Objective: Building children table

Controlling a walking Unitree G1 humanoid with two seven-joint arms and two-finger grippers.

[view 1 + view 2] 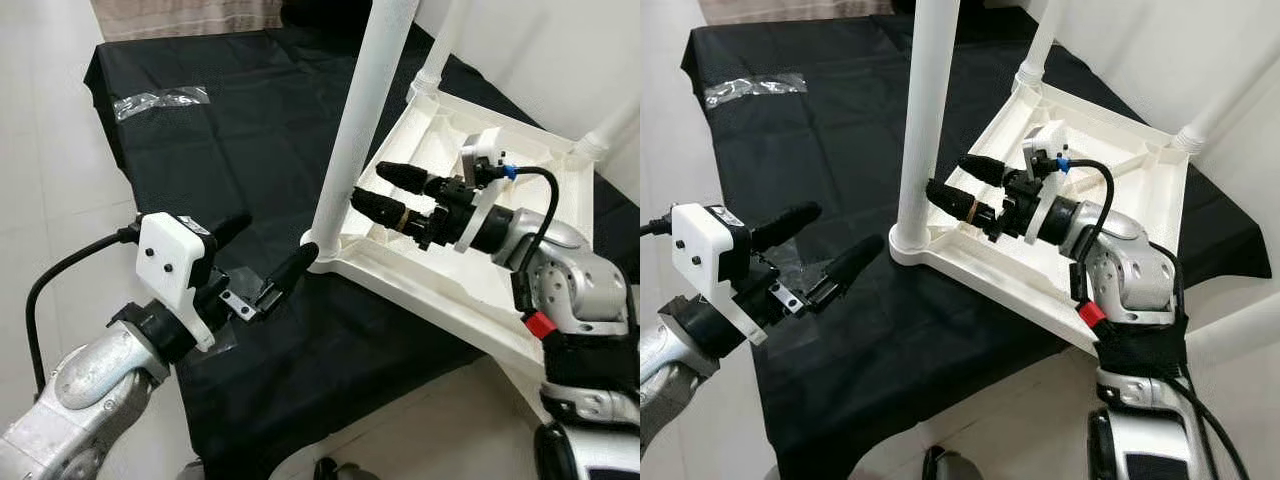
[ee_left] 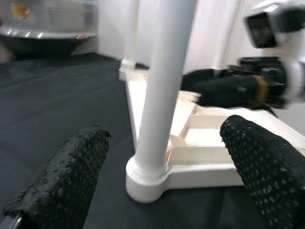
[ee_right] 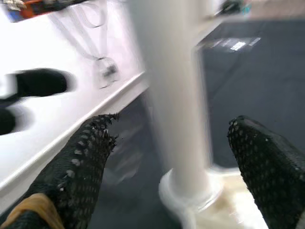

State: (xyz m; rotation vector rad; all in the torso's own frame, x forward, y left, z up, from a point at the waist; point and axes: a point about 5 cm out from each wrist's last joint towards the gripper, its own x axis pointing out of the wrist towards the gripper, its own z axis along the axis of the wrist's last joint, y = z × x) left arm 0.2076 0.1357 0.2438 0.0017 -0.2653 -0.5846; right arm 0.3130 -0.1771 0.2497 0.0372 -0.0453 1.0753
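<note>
— While the upturned white table top (image 1: 470,200) is lying on the black cloth (image 1: 230,130), where is the near leg (image 1: 360,130)?
— Socketed upright at the closest corner; both the left gripper (image 1: 265,265) and right gripper (image 1: 385,190) are spread, nothing grasped.
— How is it best seated?
— Flanked squarely low down, then pressed straight, so tilting is avoided.

The near leg (image 1: 358,130) is cut off at the top edge. Right wrist view is motion-blurred. The far leg (image 1: 610,128) is cropped at the frame edge.

Upturned table (image 1: 500,290) on cloth (image 1: 230,160)
</note>
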